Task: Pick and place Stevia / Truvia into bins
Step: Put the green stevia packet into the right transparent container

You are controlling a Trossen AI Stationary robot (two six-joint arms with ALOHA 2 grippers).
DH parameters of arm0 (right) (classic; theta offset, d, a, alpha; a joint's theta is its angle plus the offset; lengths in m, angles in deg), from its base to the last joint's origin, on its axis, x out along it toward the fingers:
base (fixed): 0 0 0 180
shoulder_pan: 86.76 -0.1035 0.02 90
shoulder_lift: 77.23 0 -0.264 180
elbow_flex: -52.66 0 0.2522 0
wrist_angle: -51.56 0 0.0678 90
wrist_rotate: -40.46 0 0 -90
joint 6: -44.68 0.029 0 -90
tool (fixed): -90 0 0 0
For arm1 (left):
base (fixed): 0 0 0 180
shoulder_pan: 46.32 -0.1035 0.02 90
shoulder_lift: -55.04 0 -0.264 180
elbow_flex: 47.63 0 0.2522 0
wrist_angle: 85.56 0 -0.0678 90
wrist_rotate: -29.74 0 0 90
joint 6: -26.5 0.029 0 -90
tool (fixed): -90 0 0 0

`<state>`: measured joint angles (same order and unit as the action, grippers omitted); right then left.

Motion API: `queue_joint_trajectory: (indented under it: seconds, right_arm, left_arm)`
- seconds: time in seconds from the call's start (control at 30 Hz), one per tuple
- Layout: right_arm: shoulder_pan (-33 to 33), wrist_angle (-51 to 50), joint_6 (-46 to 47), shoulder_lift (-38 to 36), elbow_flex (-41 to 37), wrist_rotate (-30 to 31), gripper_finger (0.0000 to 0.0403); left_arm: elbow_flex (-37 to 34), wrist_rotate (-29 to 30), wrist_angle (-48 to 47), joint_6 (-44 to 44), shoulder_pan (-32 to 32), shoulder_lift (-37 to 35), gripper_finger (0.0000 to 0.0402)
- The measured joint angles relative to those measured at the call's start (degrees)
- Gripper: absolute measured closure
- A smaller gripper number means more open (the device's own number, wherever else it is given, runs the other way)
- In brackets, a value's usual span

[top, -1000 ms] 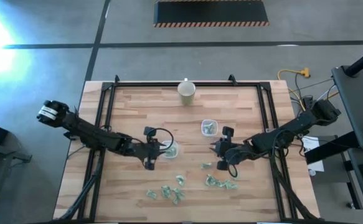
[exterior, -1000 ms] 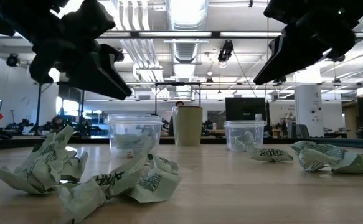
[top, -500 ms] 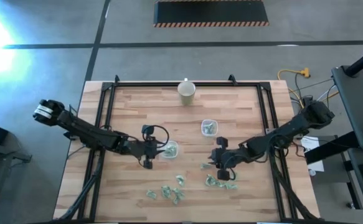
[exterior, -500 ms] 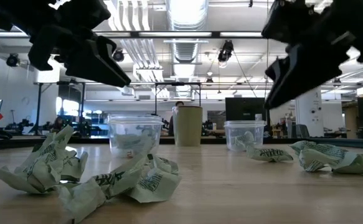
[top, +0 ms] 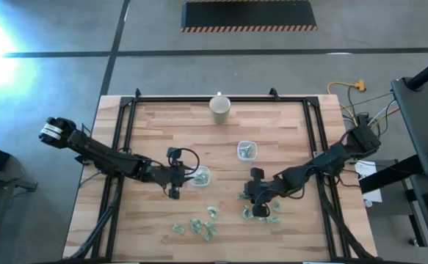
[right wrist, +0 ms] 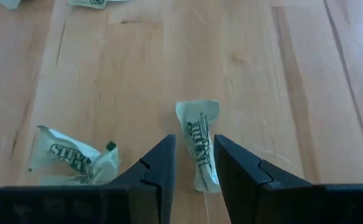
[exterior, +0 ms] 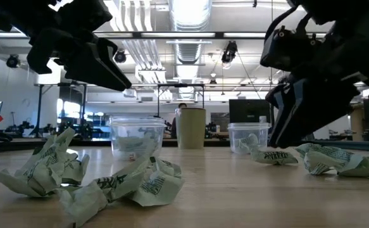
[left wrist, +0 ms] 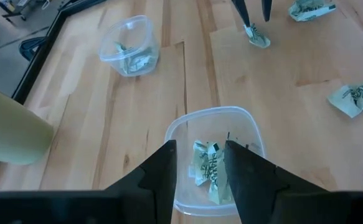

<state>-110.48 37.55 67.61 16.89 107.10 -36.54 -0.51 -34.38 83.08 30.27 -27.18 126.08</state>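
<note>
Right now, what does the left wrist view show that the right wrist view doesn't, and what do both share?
Only the left wrist view shows the two bins: the near bin under the open left pincer with packets inside, the far bin, and the cream cup. Both wrist views show the open right pincer straddling a single packet, with a crumpled packet beside it. Both show the wooden table with loose packets.

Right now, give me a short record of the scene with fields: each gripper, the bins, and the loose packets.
left gripper: open, above the nearer bin, holding nothing
right gripper: open, fingers either side of one packet on the table
bins: two, both with packets inside; farther bin
loose packets: scattered along the table's front
cup: at the back edge
</note>
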Motion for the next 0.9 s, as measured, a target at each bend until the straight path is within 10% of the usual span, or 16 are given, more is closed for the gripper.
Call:
queue_joint_trajectory:
  seconds: [0.9]
  right_arm:
    - [0.11, 1.30, -0.98, 2.67, 0.13, 3.69, 0.0392]
  left_arm:
    - [0.00, -0.01, 0.04, -0.07, 0.02, 0.00, 0.0283]
